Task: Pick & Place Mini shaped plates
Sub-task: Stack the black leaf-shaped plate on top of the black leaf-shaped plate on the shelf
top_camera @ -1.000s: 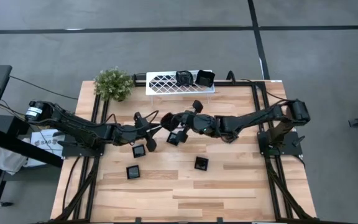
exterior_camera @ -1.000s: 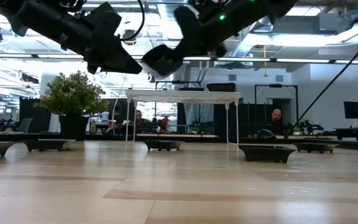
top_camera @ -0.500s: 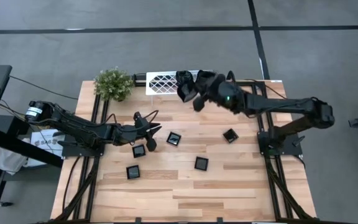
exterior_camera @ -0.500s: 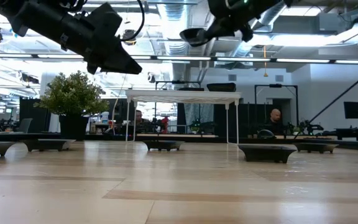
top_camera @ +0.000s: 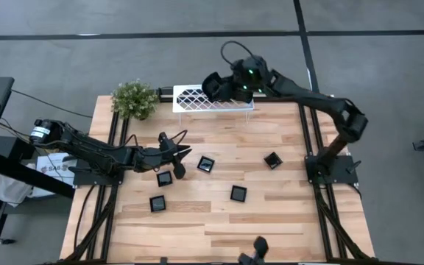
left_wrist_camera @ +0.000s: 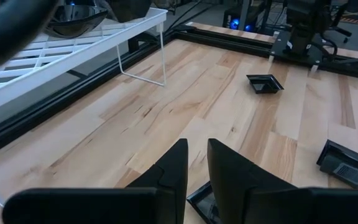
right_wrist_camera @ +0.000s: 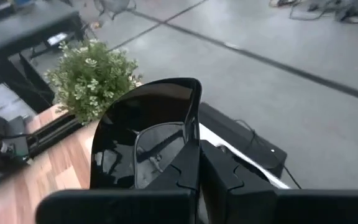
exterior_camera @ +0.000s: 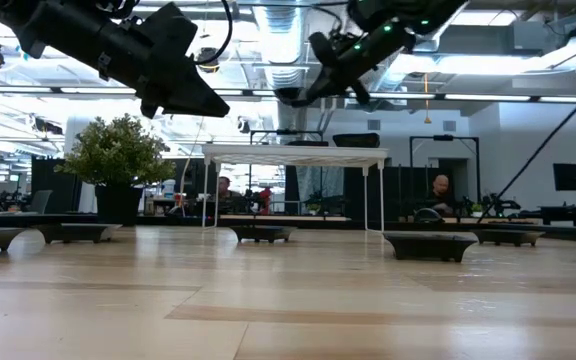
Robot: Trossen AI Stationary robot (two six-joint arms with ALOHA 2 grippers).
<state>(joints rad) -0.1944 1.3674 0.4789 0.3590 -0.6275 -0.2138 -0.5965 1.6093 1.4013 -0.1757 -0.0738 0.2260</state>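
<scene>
Mini shaped plates are seen in three places: on, over and nearer than the white rack (top_camera: pixel 201 97) at the far edge of the wooden table (top_camera: pixel 285 213). One glossy black plate (right_wrist_camera: pixel 146 134) is held up in the air over the rack. It is pinched on its rim by the right gripper (top_camera: pixel 225 87), whose two dark fingers (right_wrist_camera: pixel 229 174) are pressed tight on it. In the right wrist view the plate is stood on its edge, and the small green plant (right_wrist_camera: pixel 92 78) is seen behind it.

Five more plates are laid flat on the table, nearer than the rack. One plate (top_camera: pixel 206 164) is placed just in front of the rack's middle. Another plate (top_camera: pixel 272 160) is set off toward the right arm's side. A third plate (top_camera: pixel 238 193) and a fourth plate (top_camera: pixel 157 203) are put farther from the rack.

The left gripper (top_camera: pixel 177 163) is held well up in the air, well in front of the rack's left end, just beside a fifth plate (top_camera: pixel 164 178). Its jaws are kept almost together with a thin gap between them, and nothing is held in them.
</scene>
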